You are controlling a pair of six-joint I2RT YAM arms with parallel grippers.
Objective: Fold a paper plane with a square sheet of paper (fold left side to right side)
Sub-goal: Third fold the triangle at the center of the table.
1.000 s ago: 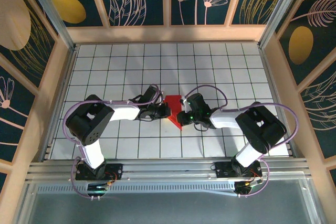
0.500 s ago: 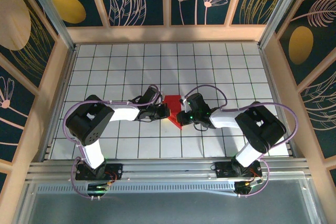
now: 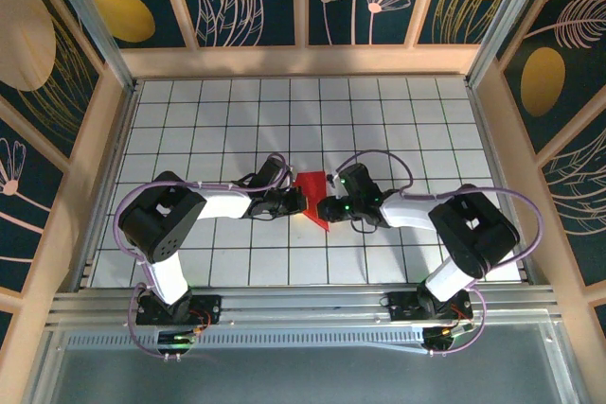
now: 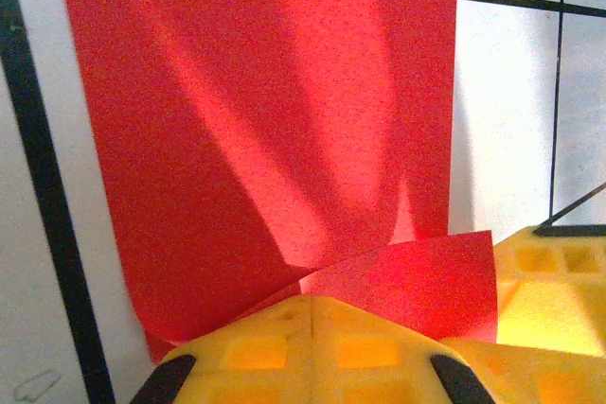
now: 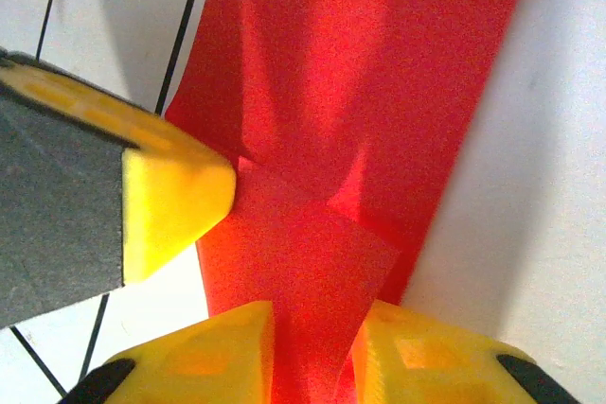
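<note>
The square sheet of paper [image 3: 311, 186] is bright red and lies folded and creased on the grid mat between the two arms, its point toward the near side. My left gripper [image 3: 301, 202] is shut, its yellow fingertips [image 4: 275, 338] together on the paper's [image 4: 256, 101] near edge, with nothing showing between them. A loose flap [image 4: 407, 276] curls up beside them. My right gripper [image 5: 312, 328] is open. The raised red flap [image 5: 303, 253] stands in the gap between its yellow fingers [image 5: 417, 357], which do not pinch it. The left gripper's finger [image 5: 175, 201] shows at that view's left.
The white grid mat [image 3: 398, 120] stretches around the paper. Wooden rails and patterned walls [image 3: 95, 139] bound the workspace. An aluminium rail [image 3: 303, 305] runs along the near edge by the arm bases.
The right gripper's jaws have parted from shut, releasing the flap, and its wrist has shifted slightly. The left gripper stays shut in place on the paper.
</note>
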